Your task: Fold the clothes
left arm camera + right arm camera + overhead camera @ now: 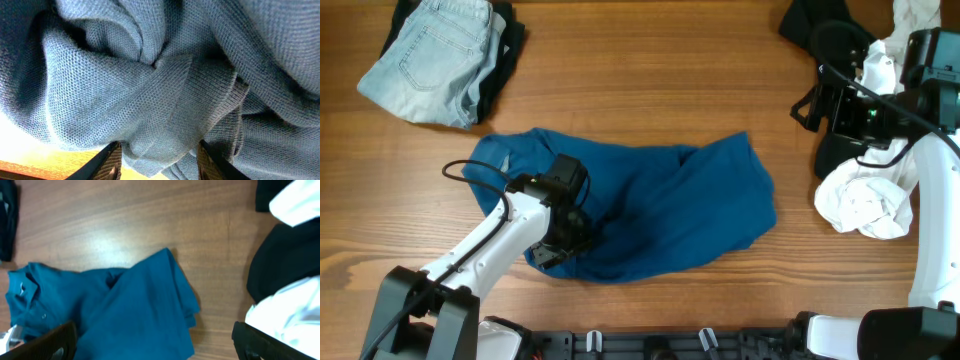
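A blue knit polo shirt (660, 215) lies crumpled in the middle of the wooden table. It also shows in the right wrist view (130, 305). My left gripper (558, 248) is down on the shirt's lower left edge. In the left wrist view its two fingers (159, 165) are partly closed, with a bunched fold of the shirt (150, 95) between them. My right gripper (804, 108) hovers high at the far right, away from the shirt. Its fingers (155, 347) are wide apart and hold nothing.
Folded light-blue jeans (430, 60) lie on a black garment (508, 45) at the back left. A crumpled white garment (865, 205) lies at the right, and a black garment (815, 25) and a white cloth (915, 15) at the back right. The table's front edge is close to the left gripper.
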Motion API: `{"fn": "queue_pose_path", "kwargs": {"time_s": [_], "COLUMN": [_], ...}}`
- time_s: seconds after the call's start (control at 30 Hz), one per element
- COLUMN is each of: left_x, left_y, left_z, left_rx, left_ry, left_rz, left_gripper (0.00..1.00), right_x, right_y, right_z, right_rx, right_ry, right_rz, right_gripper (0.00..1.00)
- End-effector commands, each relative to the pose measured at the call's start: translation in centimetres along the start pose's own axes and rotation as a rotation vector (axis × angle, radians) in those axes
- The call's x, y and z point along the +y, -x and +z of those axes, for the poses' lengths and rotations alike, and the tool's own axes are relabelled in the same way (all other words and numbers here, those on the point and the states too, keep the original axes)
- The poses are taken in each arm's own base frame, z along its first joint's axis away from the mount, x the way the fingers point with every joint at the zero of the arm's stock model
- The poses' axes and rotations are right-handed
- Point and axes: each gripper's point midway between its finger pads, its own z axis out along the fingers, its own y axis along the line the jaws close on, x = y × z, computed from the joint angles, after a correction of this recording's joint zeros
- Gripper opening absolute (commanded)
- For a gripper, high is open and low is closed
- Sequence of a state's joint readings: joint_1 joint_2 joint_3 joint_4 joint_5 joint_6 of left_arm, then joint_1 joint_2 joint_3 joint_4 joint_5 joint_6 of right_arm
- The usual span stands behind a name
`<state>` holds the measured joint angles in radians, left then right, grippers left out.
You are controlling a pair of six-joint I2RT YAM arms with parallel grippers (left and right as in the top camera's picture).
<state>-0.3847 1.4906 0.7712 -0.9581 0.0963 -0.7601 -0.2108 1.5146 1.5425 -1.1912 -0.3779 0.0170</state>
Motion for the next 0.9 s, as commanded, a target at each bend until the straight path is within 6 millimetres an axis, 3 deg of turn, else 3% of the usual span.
{"fn": "queue_pose_path", "kwargs": {"time_s": [0.0, 0.07, 0.23, 0.5, 0.63, 0.87], "left_x": [0.2, 0.2, -0.1, -0.4, -0.6, -1.1], "left_y": [-0.1, 0.0, 0.3, 0.7, 1.0, 1.5], "left_z": [0.2, 0.2, 0.2, 0.2, 0.2, 0.1], "left_rx": [0.009, 0.007, -0.004, -0.021, -0.038, -0.056], "left_ry": [0.008, 0.007, -0.004, -0.015, -0.025, -0.044], "left_rz": [0.005, 0.005, 0.007, 0.01, 0.011, 0.017], "left_gripper": [0.45, 0.42, 0.24, 0.09, 0.04, 0.04], "right_x": [0.8, 0.8, 0.8, 0.8, 0.8, 0.8], "right_y": [0.4, 0.5, 0.5, 0.5, 0.3, 0.1], "right_z": [0.2, 0.2, 0.2, 0.2, 0.2, 0.2], "right_rx": [-0.008, -0.012, -0.013, -0.012, -0.003, 0.003], "right_ry": [0.044, 0.044, 0.044, 0.044, 0.044, 0.044], "right_rz": [0.004, 0.002, 0.002, 0.003, 0.007, 0.009], "right_gripper": [0.99, 0.99, 0.99, 0.99, 0.99, 0.99]}}
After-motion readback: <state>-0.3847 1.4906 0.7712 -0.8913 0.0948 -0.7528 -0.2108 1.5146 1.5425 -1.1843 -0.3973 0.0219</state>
